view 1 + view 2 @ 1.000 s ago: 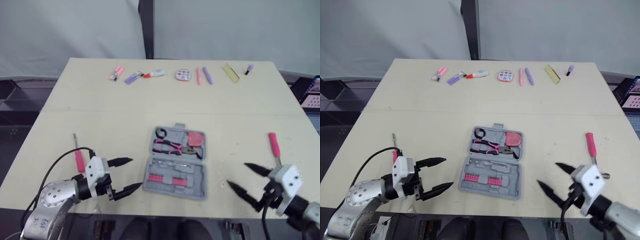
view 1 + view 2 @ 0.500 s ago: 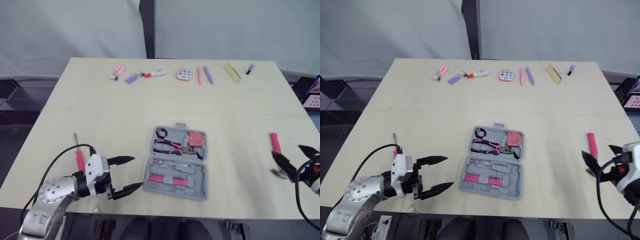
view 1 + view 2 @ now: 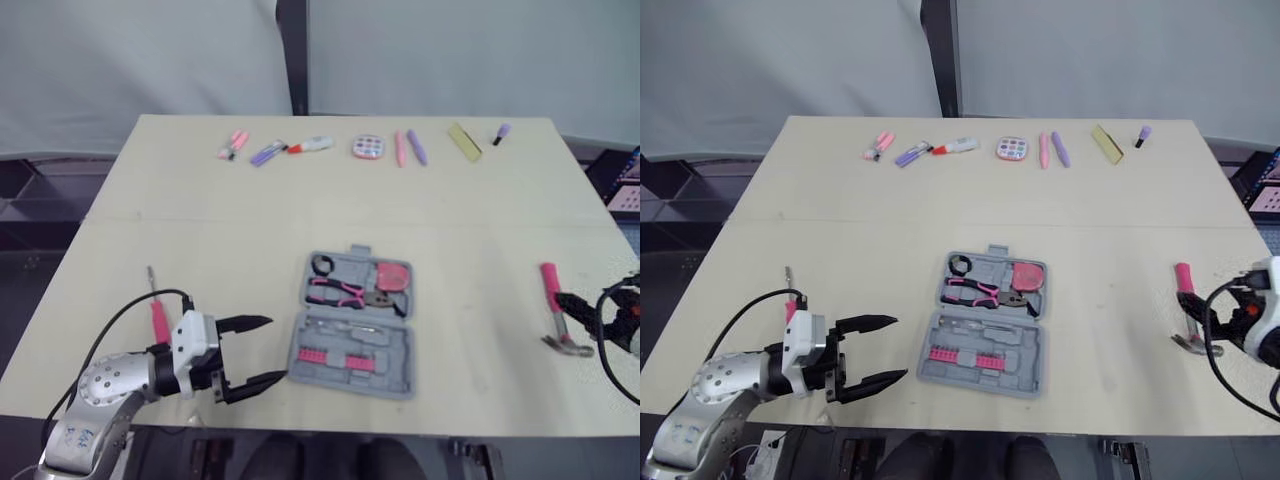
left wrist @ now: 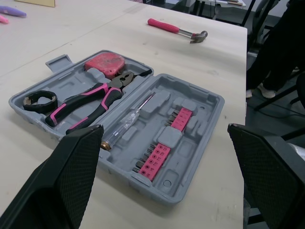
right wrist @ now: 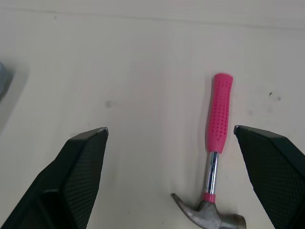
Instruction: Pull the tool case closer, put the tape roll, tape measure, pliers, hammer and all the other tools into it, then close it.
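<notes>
- Tool case (image 3: 352, 325): grey, lid fully open and lying flat on the table (image 3: 200, 230), near the middle of the front edge.
- Contents of the case: a black tape roll (image 3: 322, 266), pink-handled pliers (image 3: 340, 290) and a red tape measure (image 3: 392, 277) in the far half; a slim tester screwdriver (image 4: 127, 121) and a row of pink bits (image 3: 335, 357) in the near half.
- Left gripper (image 3: 276, 348): fingers spread wide and empty, just beside the case's left edge, pointing toward it.
- Red-handled screwdriver (image 3: 158, 315): on the table to the left, behind the left gripper.
- Hammer (image 3: 556, 310): pink handle, on the table well right of the case, head toward the front edge.
- Right gripper (image 5: 169, 129): fingers wide apart, at the hammer; the hammer lies between them, ungripped.
- Far edge: a row of small pens and markers (image 3: 415, 150).
</notes>
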### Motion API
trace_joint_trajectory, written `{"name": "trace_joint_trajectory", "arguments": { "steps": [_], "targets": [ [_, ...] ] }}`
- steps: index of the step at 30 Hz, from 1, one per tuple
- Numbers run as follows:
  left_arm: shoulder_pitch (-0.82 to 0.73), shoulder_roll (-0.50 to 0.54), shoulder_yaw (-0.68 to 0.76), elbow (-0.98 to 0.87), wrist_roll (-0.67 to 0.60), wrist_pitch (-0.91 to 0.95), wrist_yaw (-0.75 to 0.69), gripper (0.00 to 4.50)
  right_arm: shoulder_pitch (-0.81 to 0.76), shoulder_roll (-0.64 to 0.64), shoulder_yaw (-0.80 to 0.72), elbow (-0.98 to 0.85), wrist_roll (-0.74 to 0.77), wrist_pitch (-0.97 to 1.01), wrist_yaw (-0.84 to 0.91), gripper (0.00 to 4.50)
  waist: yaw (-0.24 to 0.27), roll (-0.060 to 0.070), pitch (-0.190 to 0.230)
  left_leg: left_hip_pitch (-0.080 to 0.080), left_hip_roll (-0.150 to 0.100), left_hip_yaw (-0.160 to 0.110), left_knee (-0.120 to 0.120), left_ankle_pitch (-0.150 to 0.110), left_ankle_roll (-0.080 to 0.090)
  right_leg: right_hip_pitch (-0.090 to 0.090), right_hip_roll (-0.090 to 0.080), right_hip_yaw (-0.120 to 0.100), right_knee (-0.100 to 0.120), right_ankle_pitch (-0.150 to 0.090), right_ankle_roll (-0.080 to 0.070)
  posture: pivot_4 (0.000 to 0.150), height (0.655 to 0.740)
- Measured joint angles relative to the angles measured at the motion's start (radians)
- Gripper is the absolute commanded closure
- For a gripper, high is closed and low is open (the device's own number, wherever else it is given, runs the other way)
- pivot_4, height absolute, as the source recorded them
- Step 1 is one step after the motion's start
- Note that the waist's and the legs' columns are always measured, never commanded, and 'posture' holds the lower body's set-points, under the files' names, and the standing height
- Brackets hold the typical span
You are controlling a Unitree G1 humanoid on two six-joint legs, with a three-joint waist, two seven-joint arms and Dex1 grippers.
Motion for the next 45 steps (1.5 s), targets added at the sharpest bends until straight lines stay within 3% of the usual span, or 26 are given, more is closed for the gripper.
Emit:
{"name": "trace_joint_trajectory", "arguments": {
  "steps": [9,22,45],
  "targets": [
    [0.004,-0.001,-0.010,0.000,0.007,-0.027,0.002,0.02,-0.182,-0.051,0.103,0.235,-0.058,0.120,-0.013,0.00,-0.002,0.001,0.001,-0.001,0.000,0.000,0.000,0.000,0.000,0.000,0.000,-0.001,0.000,0.000,0.000,0.150,0.7134],
    [0.038,-0.004,-0.020,0.000,0.020,-0.074,0.022,0.02,-0.279,-0.068,0.258,0.527,-0.188,-0.007,0.036,0.00,-0.003,0.002,0.001,-0.001,0.000,0.001,0.000,0.000,0.000,-0.001,0.000,-0.001,0.000,0.000,0.000,0.150,0.7134],
    [0.058,-0.003,-0.028,-0.014,0.020,-0.074,0.047,0.02,-0.304,-0.063,0.328,0.659,-0.253,-0.075,0.060,0.00,-0.001,0.004,0.002,-0.001,0.000,0.001,0.000,0.000,0.000,-0.001,0.000,-0.001,0.000,0.000,0.000,0.150,0.7134]
  ]
}}
